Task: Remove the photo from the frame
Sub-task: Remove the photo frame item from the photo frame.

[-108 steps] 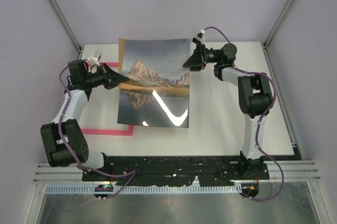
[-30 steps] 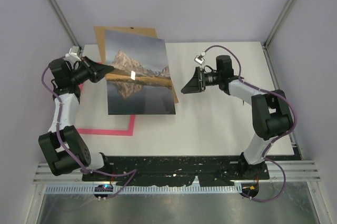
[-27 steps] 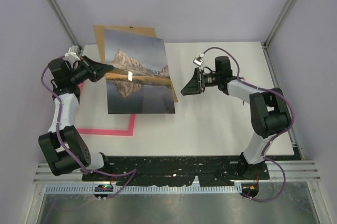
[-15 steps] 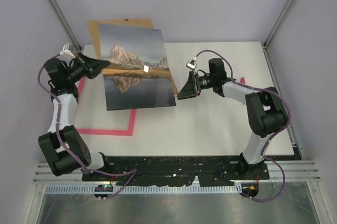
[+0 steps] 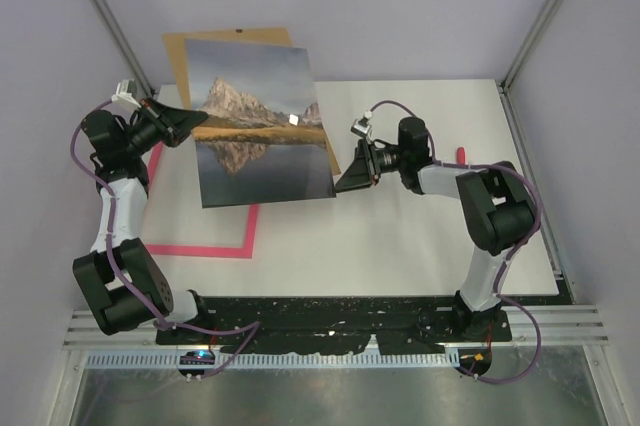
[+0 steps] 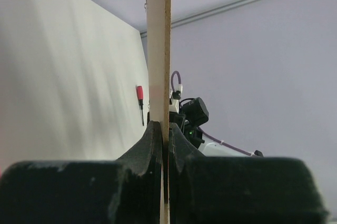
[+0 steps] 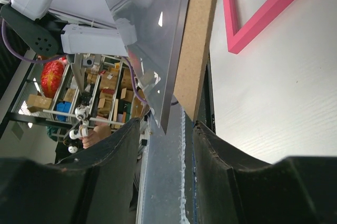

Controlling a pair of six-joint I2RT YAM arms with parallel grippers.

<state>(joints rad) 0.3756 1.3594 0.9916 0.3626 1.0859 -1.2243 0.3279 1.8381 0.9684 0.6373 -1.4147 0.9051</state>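
Since a second ago, the right pincer (image 5: 345, 181) has come in leftwards to the lower right corner of the glossy rectangular mountain-and-lake photo (image 5: 262, 136), and its jaws have widened slightly. The photo has swung slightly to the left.

From above, we see the photo held up off the white counter (image 5: 420, 236), with the plain brown backing board (image 5: 195, 51) behind it, showing along its top and right edges. The left pincer (image 5: 192, 124) grips their left edge. The thin bright-pink rectangular frame (image 5: 215, 250) lies flat on the counter below, partly hidden by the photo, which is out of it. A small red-handled screwdriver (image 5: 461, 154) lies near the right arm.

At the left wrist, the left pincer (image 6: 164, 134) is clamped tight on the sheets, seen edge-on, with the backing board (image 6: 158, 50) rising straight up from the black fingers (image 6: 147, 145). The screwdriver (image 6: 140, 98) lies on the counter (image 6: 68, 77) beyond.

At the right wrist, the right pincer (image 7: 166, 124) stands partly open, its jaws to either side of the corner of the backing board (image 7: 199, 34) and the photo (image 7: 158, 40). We cannot tell whether either finger (image 7: 118, 150) touches them. The frame (image 7: 263, 11) lies on the counter (image 7: 274, 103) behind.
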